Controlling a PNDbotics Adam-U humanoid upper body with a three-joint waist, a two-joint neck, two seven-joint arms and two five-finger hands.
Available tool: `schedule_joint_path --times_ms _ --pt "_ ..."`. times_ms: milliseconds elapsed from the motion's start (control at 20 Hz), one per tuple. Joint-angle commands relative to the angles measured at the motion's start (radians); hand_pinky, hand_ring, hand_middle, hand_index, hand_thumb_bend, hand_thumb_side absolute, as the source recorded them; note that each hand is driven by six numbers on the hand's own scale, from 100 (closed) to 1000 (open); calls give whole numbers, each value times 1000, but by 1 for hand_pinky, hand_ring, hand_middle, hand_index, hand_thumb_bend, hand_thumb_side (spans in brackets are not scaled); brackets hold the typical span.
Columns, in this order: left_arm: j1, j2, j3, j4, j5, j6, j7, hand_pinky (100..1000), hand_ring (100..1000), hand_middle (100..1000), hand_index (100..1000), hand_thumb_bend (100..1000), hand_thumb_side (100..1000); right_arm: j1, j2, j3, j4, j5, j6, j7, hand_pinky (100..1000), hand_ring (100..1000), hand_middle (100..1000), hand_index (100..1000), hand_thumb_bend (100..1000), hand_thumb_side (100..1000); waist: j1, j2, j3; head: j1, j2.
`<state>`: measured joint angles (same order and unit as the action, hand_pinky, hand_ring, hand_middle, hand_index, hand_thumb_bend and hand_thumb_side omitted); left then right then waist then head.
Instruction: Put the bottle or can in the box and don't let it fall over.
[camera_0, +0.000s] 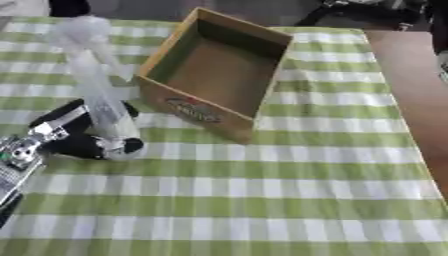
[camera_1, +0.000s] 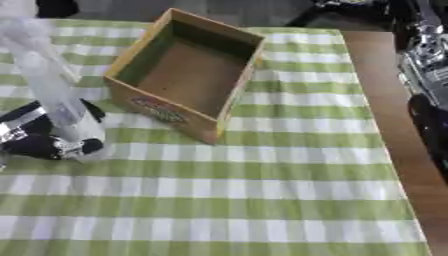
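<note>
We see the left hand (camera_0: 83, 132) curled round the clear bottle (camera_0: 96, 85) at frame left, upright, not yet in the empty box (camera_0: 179, 107) upper centre; right hand's fingers unreadable.

The clear bottle (camera_0: 92, 80) is a blur, its base hidden behind the left hand (camera_0: 83, 132), while the right arm (camera_1: 429, 75) is cut off at the right edge.

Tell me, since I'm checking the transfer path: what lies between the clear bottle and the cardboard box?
Nothing but bare checked tablecloth. In the left eye view, the bottle, with the left hand curled round its base, stands just left of the box.
</note>
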<state>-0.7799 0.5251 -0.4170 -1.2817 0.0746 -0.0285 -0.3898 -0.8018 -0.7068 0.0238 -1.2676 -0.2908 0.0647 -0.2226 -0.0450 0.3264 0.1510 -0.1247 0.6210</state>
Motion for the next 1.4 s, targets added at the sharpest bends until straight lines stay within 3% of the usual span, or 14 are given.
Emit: schedule_joint_path --times_ms 50,300,400,550,950,1400 --pt "-12 -3 -1 8 0 -3 3 867 758 639 704 497 305 -21 -21 -15 -9 -4 -1 -1 894 802 842 868 100 812 -1 -13 -4 3 -16" --pt "-14 -7 1 15 0 -4 33 835 692 521 588 274 166 -22 -20 -15 -8 -4 -1 -1 894 802 842 868 100 813 -1 -9 -4 4 -18" --pt "-14 -7 1 14 -3 -10 46 818 655 466 525 210 149 -21 -19 -15 -7 -5 -1 -2 894 802 842 868 100 813 -1 -9 -4 3 -18" --pt "-12 -6 3 10 4 -17 65 809 640 446 507 135 171 -19 -20 -15 -6 -3 0 -1 894 802 842 868 100 813 -1 -9 -3 2 -16" --pt "-14 21 35 -53 22 3 112 808 645 482 502 100 201 -13 -26 -18 -4 -3 -1 -1 896 803 842 869 100 813 2 -15 2 -4 -9" --pt "-26 28 70 -114 50 27 188 797 616 408 431 100 175 -12 -28 -20 -4 -5 -3 2 896 803 843 869 100 812 2 -18 5 -8 -6"
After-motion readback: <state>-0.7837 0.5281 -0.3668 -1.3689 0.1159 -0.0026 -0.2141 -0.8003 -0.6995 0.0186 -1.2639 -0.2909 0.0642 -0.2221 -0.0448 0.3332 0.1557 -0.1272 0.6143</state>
